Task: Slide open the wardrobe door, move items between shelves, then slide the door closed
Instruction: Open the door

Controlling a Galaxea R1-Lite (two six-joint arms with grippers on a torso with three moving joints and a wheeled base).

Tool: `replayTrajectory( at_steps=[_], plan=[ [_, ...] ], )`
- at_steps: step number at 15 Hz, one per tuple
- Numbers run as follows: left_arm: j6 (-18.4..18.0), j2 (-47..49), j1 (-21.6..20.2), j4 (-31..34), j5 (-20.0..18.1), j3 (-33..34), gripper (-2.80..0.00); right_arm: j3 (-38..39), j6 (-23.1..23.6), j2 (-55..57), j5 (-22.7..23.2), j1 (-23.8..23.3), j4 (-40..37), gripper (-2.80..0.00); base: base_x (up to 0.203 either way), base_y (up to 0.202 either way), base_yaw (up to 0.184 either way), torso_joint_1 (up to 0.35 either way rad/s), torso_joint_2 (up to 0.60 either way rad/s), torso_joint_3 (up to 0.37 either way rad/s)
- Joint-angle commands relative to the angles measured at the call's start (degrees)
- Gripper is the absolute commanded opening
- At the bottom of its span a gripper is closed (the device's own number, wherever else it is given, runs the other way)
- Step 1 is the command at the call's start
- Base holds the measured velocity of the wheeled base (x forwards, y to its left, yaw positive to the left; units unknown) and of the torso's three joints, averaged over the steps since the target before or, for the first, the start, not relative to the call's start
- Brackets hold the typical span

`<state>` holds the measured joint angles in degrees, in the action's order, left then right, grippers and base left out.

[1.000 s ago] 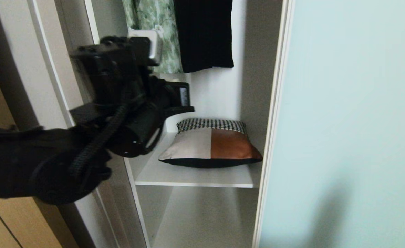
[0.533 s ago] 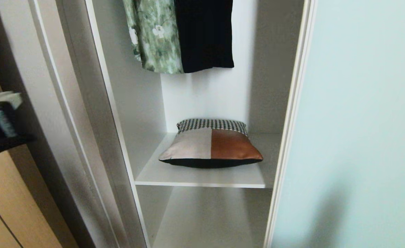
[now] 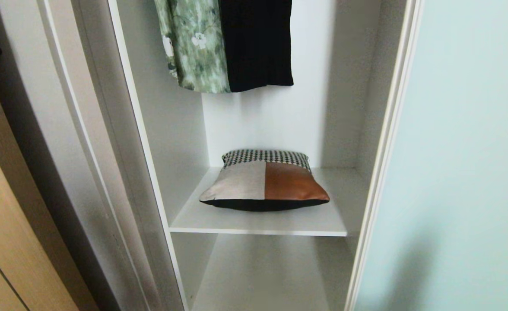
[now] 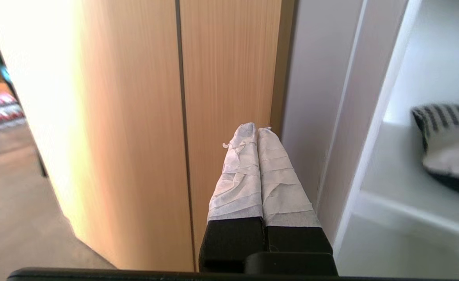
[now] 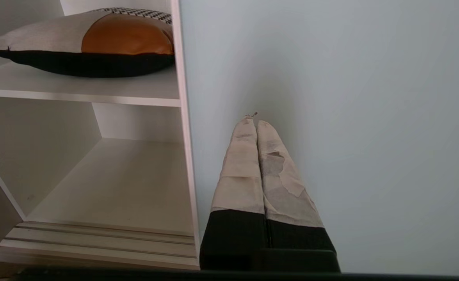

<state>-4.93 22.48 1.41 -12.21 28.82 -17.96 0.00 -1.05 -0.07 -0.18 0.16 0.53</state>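
The sliding wardrobe door point(image 3: 465, 151) is standing pushed aside at the right, exposing the white shelves point(image 3: 258, 222). The patchwork cushion point(image 3: 265, 185) is lying flat on the upper shelf. The left gripper point(image 4: 257, 130) is pointing at a tan wooden door point(image 4: 136, 117), fingers together; the right gripper point(image 5: 256, 123) is facing the frosted glass, fingers together.

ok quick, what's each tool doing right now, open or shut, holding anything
Left tool: closed, empty, pointing at the tan wooden door.
Right tool: closed, empty, facing the sliding wardrobe door.
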Motion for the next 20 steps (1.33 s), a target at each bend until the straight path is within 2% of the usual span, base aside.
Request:
replayTrajectory(
  at_steps=[1, 3, 5, 6, 8, 10, 11, 12, 15, 18, 20],
  plan=[
    [2.1, -8.8, -1.1, 0.3, -1.3, 7.5, -2.80, 0.0, 0.0, 0.0, 0.0, 0.0, 0.1, -2.80, 0.000, 0.000, 0.000, 0.000, 0.00, 0.000],
    [3.3, -14.0, -1.2, 0.4, -3.3, 14.3, -2.80, 0.0, 0.0, 0.0, 0.0, 0.0, 0.1, -2.80, 0.000, 0.000, 0.000, 0.000, 0.00, 0.000],
    [4.1, -19.9, -1.2, 4.2, -6.6, 16.7, -2.80, 0.0, 0.0, 0.0, 0.0, 0.0, 0.0, -2.80, 0.000, 0.000, 0.000, 0.000, 0.00, 0.000],
    [4.7, -21.5, -1.2, 8.3, -10.1, 16.4, -2.80, 0.0, 0.0, 0.0, 0.0, 0.0, 0.1, -2.80, 0.000, 0.000, 0.000, 0.000, 0.00, 0.000],
    [5.3, -22.3, -1.2, 10.4, -20.6, 16.2, -2.80, 0.0, 0.0, 0.0, 0.0, 0.0, 0.0, -2.80, 0.000, 0.000, 0.000, 0.000, 0.00, 0.000],
    [3.1, -22.4, -1.2, 10.5, -30.5, 17.4, -2.80, 0.0, 0.0, 0.0, 0.0, 0.0, 0.0, -2.80, 0.000, 0.000, 0.000, 0.000, 0.00, 0.000],
    [-0.1, -22.5, -1.2, 11.2, -31.2, 17.7, -2.80, 0.0, 0.0, 0.0, 0.0, 0.0, 0.0, -2.80, 0.000, 0.000, 0.000, 0.000, 0.00, 0.000],
    [-0.4, -22.5, -1.2, 12.3, -31.1, 17.9, -2.80, 0.0, 0.0, 0.0, 0.0, 0.0, 0.0, -2.80, 0.000, 0.000, 0.000, 0.000, 0.00, 0.000],
    [2.0, -22.5, -1.2, 12.5, -30.0, 18.0, -2.80, 0.0, 0.0, 0.0, 0.0, 0.0, 0.0, -2.80, 0.000, 0.000, 0.000, 0.000, 0.00, 0.000],
    [1.9, -22.5, -1.2, 12.4, -30.0, 18.0, -2.80, 0.0, -0.1, 0.3, 0.0, 0.0, 0.0, -2.80, 0.000, 0.000, 0.000, 0.000, 0.00, 0.000],
    [1.9, -22.5, -1.2, 12.4, -30.0, 18.0, -2.80, 0.0, 0.0, 5.0, 0.0, 0.0, 0.0, -2.80, 0.000, 0.000, 0.000, 0.000, 0.00, 0.000]
  ],
)
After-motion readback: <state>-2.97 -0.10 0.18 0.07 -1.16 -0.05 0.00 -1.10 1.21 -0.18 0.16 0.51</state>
